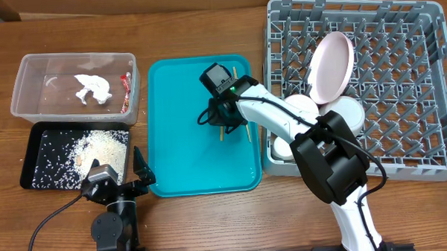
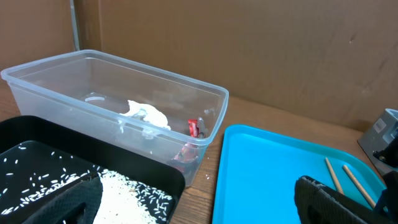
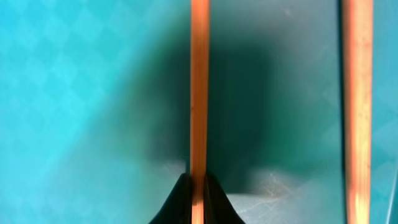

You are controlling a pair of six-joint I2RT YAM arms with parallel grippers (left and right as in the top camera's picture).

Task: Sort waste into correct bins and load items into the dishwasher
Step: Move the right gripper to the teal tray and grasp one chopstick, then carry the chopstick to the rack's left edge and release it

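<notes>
Right now the right gripper [image 3: 198,194] is down on the teal serving tray [image 1: 182,168], its two dark fingertips pinched narrow onto one chopstick [image 3: 199,81], which runs straight up between them in the right wrist view. Just beside it, and apart from the fingers, the second chopstick [image 3: 357,112] lies parallel on the tray floor. From overhead the right arm reaches from the table's near edge, across the dish rack's corner, to the middle of the tray.

Meanwhile the left gripper [image 2: 199,214] sits low at the near edge with its fingers spread wide and nothing between them, one finger over the black tray [image 1: 39,138] and the other by the teal tray's near corner. Rice [image 1: 97,148] lies scattered in the black tray. Behind it, the clear tub [image 1: 17,95] holds the crumpled napkin [image 1: 92,87] and the red wrapper [image 1: 124,86].

Off to the right, the grey dish rack [image 1: 416,96] carries the plate [image 1: 333,66], standing tilted, with white bowls [image 1: 301,106] crowded below it near the rack's left wall
</notes>
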